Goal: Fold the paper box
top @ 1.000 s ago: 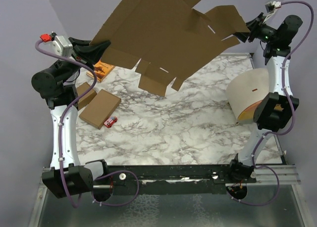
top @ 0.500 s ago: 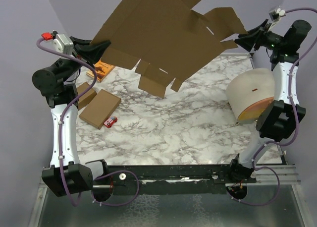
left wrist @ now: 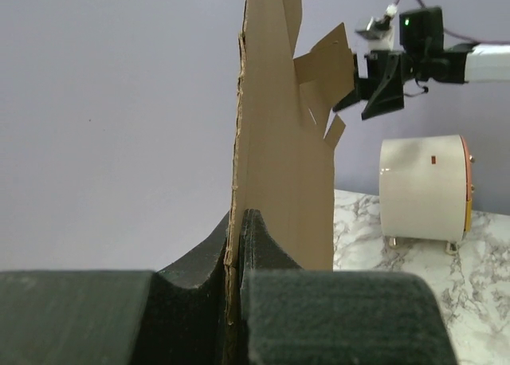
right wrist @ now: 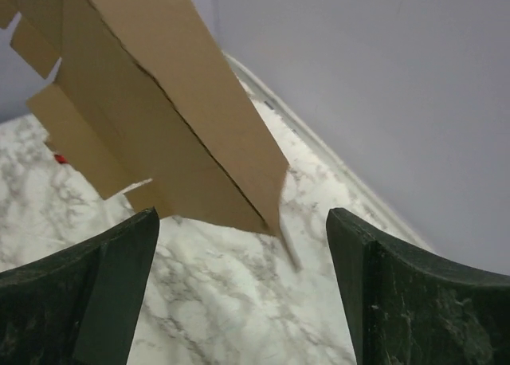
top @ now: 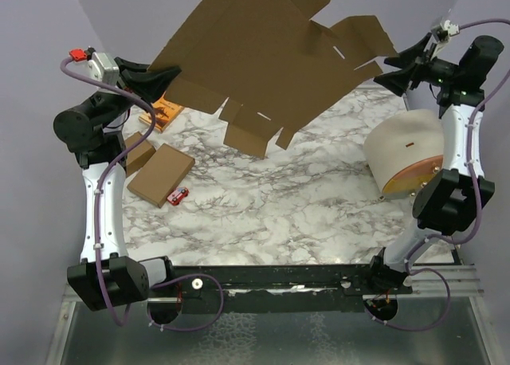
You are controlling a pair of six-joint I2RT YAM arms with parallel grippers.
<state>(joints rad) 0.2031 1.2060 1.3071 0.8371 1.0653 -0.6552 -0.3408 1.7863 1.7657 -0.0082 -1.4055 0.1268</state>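
The paper box (top: pixel 263 54) is a large flat brown die-cut sheet held high over the marble table, with its flaps and slits hanging toward the middle. My left gripper (top: pixel 165 75) is shut on its left edge; in the left wrist view the cardboard (left wrist: pixel 279 142) stands edge-on, pinched between the fingers of that gripper (left wrist: pixel 237 217). My right gripper (top: pixel 382 71) is open just off the sheet's right flap and touches nothing. In the right wrist view a corner of the sheet (right wrist: pixel 151 102) hangs ahead of and above the wide-spread gripper (right wrist: pixel 241 213).
An orange book (top: pixel 166 110) lies at the back left. Beside it are a small cardboard piece (top: pixel 137 151), a flat folded box (top: pixel 161 174) and a small red object (top: pixel 179 194). A white rounded container (top: pixel 402 154) sits at the right by the right arm.
My right gripper has let go of the sheet's right flap, opened wide and drawn back to the right. The left gripper still holds the sheet, which has barely moved.
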